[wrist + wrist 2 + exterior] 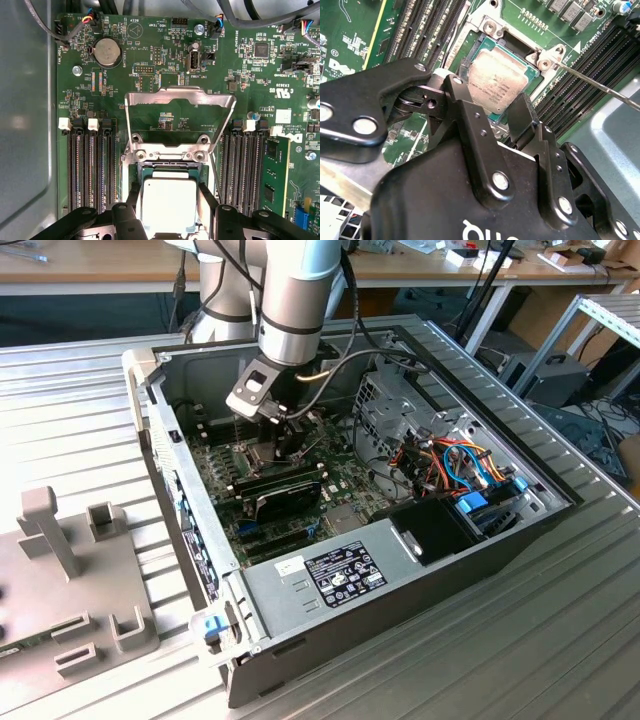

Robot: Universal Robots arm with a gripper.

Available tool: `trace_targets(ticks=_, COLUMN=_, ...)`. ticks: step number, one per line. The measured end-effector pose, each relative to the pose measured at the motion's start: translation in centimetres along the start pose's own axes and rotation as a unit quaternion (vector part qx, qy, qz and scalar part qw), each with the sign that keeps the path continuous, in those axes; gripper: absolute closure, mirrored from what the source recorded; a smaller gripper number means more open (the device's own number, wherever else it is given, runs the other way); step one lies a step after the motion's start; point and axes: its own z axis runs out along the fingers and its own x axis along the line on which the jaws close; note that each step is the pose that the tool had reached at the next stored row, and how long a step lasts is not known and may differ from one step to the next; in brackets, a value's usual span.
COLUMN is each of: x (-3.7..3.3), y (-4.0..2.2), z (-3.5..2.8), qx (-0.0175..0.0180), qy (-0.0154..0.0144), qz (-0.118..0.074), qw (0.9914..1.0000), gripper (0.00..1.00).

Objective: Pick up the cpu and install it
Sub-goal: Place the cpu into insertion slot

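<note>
Cpu (497, 80), small flat square chip with dull silvery top, second wrist view: clamped between black gripper's (492, 89) two fingers, over dark square socket (512, 46).
First wrist view: cpu (167, 205) in same grasp (170, 195); shiny hinged metal frame (180, 100) stands open beside it.
Exterior view: gripper (283, 435) inside open grey computer case (165, 460), at 12 o'clock from black expansion card (285, 490).

White silkscreen lettering covers the motherboard (240, 100); a printed label (345, 578) sits on the power supply (275, 595). Faint marking on the cpu (492, 82). None reliably legible.
</note>
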Motion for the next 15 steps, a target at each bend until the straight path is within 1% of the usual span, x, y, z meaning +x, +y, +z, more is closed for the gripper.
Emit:
trace_targets(ticks=5, x=0.0, y=-0.03, z=0.0, qx=-0.0002, qy=0.0, qz=0.0, qw=1.0, gripper=0.43)
trace_targets(ticks=6, x=0.0, y=-0.03, z=0.0, qx=-0.0002, qy=0.0, qz=0.0, qw=1.0, gripper=0.42)
trace_targets(ticks=7, x=0.0, y=-0.05, z=0.0, qx=-0.0003, qy=0.0, qz=0.0, qw=1.0, gripper=0.36)
trace_targets(ticks=11, x=0.01, y=-0.23, z=0.25, qx=-0.0003, qy=0.0, qz=0.0, qw=1.0, gripper=0.36)
trace_targets(ticks=12, x=0.01, y=-0.23, z=0.27, qx=-0.0002, qy=0.0003, qz=0.0, qw=1.0, gripper=0.36)
trace_targets(ticks=15, x=0.02, y=-0.23, z=0.32, qx=-0.0003, qy=0.0027, qz=0.0, qw=1.0, gripper=0.36)
